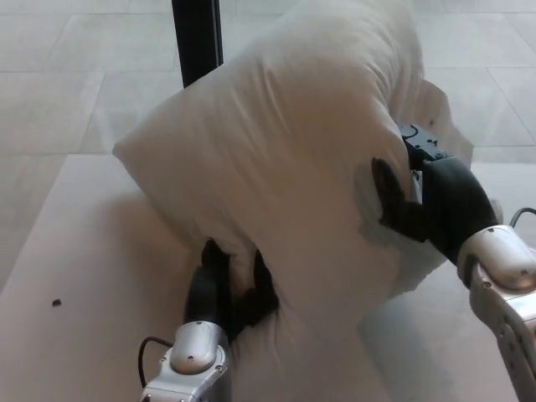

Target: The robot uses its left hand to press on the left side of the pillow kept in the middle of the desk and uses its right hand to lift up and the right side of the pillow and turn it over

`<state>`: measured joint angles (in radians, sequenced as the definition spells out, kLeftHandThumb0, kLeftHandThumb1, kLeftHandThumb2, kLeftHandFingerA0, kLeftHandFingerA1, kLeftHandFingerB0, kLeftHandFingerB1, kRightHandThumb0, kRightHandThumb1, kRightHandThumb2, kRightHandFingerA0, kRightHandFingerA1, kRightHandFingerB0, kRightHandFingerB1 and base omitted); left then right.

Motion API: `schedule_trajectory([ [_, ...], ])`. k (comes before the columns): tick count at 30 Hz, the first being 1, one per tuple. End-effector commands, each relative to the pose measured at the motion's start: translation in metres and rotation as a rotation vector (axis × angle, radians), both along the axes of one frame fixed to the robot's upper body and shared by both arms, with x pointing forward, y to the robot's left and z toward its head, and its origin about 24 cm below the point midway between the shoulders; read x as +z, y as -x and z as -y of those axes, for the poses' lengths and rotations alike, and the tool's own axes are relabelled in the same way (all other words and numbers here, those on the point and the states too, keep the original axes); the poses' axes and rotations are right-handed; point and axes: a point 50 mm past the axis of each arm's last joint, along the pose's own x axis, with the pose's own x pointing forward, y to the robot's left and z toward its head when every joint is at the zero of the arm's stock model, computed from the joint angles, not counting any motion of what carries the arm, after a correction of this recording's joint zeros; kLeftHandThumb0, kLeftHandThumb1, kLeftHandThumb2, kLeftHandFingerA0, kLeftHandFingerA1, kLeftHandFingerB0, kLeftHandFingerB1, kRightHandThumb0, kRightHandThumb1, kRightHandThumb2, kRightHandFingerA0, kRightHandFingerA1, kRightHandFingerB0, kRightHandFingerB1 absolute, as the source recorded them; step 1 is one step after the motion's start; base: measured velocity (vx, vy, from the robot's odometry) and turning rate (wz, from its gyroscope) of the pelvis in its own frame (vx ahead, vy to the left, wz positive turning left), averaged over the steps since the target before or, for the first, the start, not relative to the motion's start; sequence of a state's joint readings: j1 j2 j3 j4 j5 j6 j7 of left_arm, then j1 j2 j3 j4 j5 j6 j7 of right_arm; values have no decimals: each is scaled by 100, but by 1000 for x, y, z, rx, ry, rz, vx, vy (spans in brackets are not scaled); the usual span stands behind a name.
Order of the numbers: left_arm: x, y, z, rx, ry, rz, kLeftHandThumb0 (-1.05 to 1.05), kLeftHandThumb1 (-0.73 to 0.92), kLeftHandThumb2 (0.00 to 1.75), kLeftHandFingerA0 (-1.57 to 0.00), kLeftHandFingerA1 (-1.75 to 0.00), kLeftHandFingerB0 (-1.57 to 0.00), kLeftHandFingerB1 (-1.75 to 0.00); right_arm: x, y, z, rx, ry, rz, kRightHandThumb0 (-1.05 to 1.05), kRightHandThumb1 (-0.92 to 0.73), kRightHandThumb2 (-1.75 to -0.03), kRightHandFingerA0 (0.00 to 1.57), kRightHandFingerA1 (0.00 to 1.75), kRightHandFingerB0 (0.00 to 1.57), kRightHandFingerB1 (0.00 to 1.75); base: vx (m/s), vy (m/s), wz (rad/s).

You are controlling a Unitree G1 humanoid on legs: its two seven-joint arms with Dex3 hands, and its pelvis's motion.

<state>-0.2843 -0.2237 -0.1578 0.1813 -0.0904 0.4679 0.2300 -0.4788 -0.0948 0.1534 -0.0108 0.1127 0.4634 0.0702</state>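
At the middle of the bench (75, 251) the pillow (285, 159) stands reared up and folded over itself, its lower left edge pinned to the surface and its right side lifted high; your left hand (224, 289) sits tucked under that lower edge, fingers (261, 289) dug into the fabric and partly swallowed by it, pressing rather than pinching, though how far they are curled you cannot tell; your right hand (427, 197) is on the pillow's raised right flank, held well open and pressing into the cover to push it; to my eye the flip is about half made, so keep the left hand bearing down as the hinge and carry the right hand up and across toward the pillow's left side in one arc; let go too soon and the soft mass will likely slump back toward the right; the cover is plain off-white cloth, matte and wrinkled where it is squeezed, over a plump filling that dents deeply around each finger; the bench is smooth, pale and flat; behind the pillow a dark post (198, 38) rises from the tiled floor (84, 50).
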Motion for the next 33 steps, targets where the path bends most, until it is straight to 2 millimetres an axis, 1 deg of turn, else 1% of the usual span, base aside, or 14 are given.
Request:
schedule_trajectory([
  [1,-31,31,66,-353,-27,-127,-94,92,67,-41,-105,-23,-62,-31,21,-59,235,-46,-175,-97,-90,-68,24,52,14,32,0,0,0],
  [2,-26,34,73,-405,-17,-74,-91,91,66,0,-74,0,0,-39,25,-66,279,-4,-184,-104,-74,-115,21,61,7,38,0,0,0],
  [5,-29,36,79,-334,27,-115,-102,61,97,0,-16,0,0,-49,30,-75,325,47,-203,-101,-92,-68,23,58,10,37,0,0,0],
  [7,-28,41,85,-320,-77,-101,-98,82,66,0,0,0,0,-60,37,-82,339,85,-251,-104,-70,-115,24,64,5,44,0,0,0],
  [9,-31,48,89,-307,-42,-97,-93,80,69,0,-17,0,0,-69,43,-88,368,96,-264,-98,-63,-109,26,65,9,48,0,0,0],
  [10,-32,52,93,-276,11,-107,-91,58,94,-7,-53,0,0,-74,46,-91,392,102,-273,-101,-82,-65,39,76,14,45,0,0,0],
  [11,-34,58,99,-224,96,-145,-93,60,93,-5,-50,0,0,-82,51,-95,427,120,-289,-94,-61,-104,69,86,8,52,0,0,0],
  [12,-36,62,104,-194,203,-194,-105,62,97,0,-5,0,-11,-90,57,-100,462,139,-312,-95,-77,-63,68,84,13,48,0,0,0],
  [16,-42,65,107,-174,359,-182,-105,62,98,0,-6,0,-13,-102,70,-110,529,194,-346,-80,-53,-94,54,86,10,51,0,0,0],
  [19,-49,69,108,-139,364,-194,-105,63,101,0,-17,0,-15,-107,80,-122,564,215,-366,-70,-60,-58,46,100,23,49,0,0,0],
  [20,-54,73,109,-128,385,-204,-102,60,100,-5,-46,0,-16,-113,87,-127,629,278,-351,-67,-46,-85,23,70,19,53,0,0,0],
  [30,-57,77,112,-93,480,-233,-96,58,98,0,-30,0,-22,-120,94,-142,759,455,-292,-71,-42,-78,8,61,27,53,0,0,0],
  [31,-56,77,113,-97,488,-229,-85,68,67,0,-41,0,0,-118,93,-145,781,473,-289,-67,-39,-79,7,65,25,54,0,0,0],
  [33,-55,76,116,-104,494,-233,-100,59,98,0,-25,0,-18,-115,94,-149,818,472,-262,-64,-36,-77,16,65,31,58,0,0,0],
])
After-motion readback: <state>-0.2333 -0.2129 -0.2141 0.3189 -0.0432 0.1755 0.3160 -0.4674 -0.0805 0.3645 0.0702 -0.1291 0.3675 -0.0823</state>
